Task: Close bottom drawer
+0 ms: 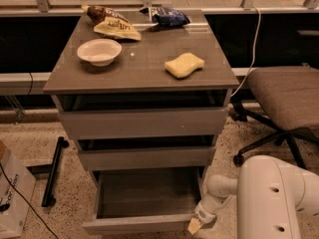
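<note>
Gaping bottom drawer (147, 198): lowest of three in the cabinet (149, 133); standing well out toward the viewer; shallow rectangular box seen from above, interior dark; narrow plain front along the lower edge of view
Hand (194, 225): low at lower right, at the right-hand end of the bottom drawer's front, touching or just beside its corner; tan tip pointing down and left; spread or pressed together: cannot tell
Arm (219, 189): white, jointed; reaching left and down from a large white rounded housing (276, 198) in the lower right corner
Middle drawer front (147, 157): directly above the open box; flat, grey-brown; dark gap over it
Top drawer front (144, 121): tallest and widest; just under the worktop; dark gap over it as well
Worktop (144, 78): grey-brown, glossy; carrying four things
Bowl (99, 51): white, upright, left of centre
Sponge (184, 64): yellow, right of centre, well apart from the bowl
Yellow snack bag (118, 29): far left part, lying flat; its far end brown
Blue snack bag (165, 17): far edge, right of the yellow one
Office chair (286, 96): right of the cabinet; brown seat, black wheeled base
Cable (254, 49): pale, hanging between cabinet and chair
Black bar (54, 171): lying on the speckled floor (45, 133), left of the cabinet
Cardboard box (12, 198): lower left edge, partly out of view
</note>
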Motion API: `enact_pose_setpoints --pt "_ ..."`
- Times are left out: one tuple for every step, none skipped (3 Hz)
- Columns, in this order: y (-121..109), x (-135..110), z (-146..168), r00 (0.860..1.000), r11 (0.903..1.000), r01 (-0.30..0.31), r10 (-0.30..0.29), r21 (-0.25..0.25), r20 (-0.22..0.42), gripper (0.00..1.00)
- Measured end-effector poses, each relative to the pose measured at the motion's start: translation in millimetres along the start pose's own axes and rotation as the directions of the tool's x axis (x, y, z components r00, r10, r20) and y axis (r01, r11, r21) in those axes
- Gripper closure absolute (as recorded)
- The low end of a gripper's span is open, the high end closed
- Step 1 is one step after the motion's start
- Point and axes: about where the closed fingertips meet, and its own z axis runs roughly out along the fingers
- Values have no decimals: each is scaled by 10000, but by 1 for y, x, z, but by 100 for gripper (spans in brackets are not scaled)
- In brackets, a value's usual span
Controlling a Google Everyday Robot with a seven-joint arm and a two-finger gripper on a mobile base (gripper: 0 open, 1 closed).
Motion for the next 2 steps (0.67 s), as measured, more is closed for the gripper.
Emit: enact_pose_setpoints --pt "-3 -4 9 9997 10000 25 -23 -75 235 100" --pt "-2 -10 8 9990 9999 153 -151 -46 415 100"
